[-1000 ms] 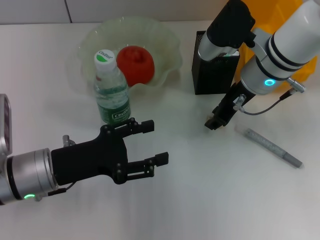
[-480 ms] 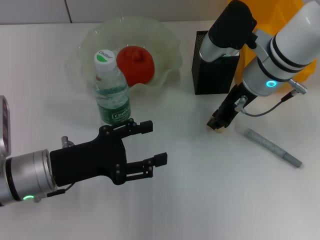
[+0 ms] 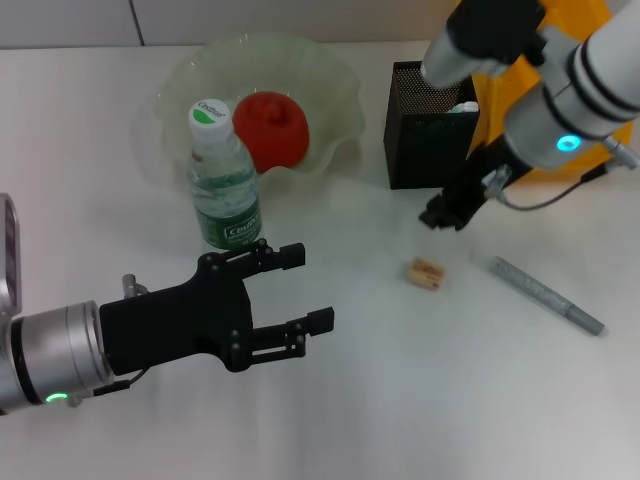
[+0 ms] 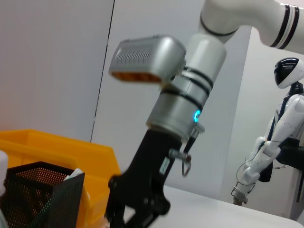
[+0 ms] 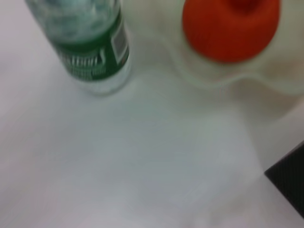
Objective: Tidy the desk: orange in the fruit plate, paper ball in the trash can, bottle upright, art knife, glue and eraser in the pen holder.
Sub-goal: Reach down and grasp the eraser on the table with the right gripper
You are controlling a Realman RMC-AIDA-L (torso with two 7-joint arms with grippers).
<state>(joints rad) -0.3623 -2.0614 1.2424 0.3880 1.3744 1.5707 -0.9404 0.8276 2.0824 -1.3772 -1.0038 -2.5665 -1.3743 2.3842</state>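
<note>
Both grippers are seen in the head view. At lower left of the frame the left gripper [image 3: 296, 290] is held low over the white desk [image 3: 380, 400] with its black fingers spread apart and nothing between them. At upper right the right gripper [image 3: 447, 215] is raised just in front of the pen holder [image 3: 425, 140]; whether its fingers are apart or together cannot be told, though nothing is seen held in it (it appears again in the left wrist view [image 4: 135, 211], dark and partly cut off by the frame edge).

A small tan eraser [image 3: 426, 272] is seen lying on the desk right of centre, below the right gripper and apart from it. To its right, an art knife [image 3: 545, 294] is laid diagonally on the desk. The bottle [image 3: 222, 180] is stood upright at centre left, just in front of the fruit plate [image 3: 330, 75], and the orange [image 3: 271, 128] is seen inside that plate. Behind the pen holder, at the upper right corner, a yellow bin [image 3: 585, 20] is partly hidden by the right arm.

In the right wrist view the bottle [image 5: 92, 52], the orange [image 5: 230, 28] and the plate rim [image 5: 209, 78] are shown blurred.
</note>
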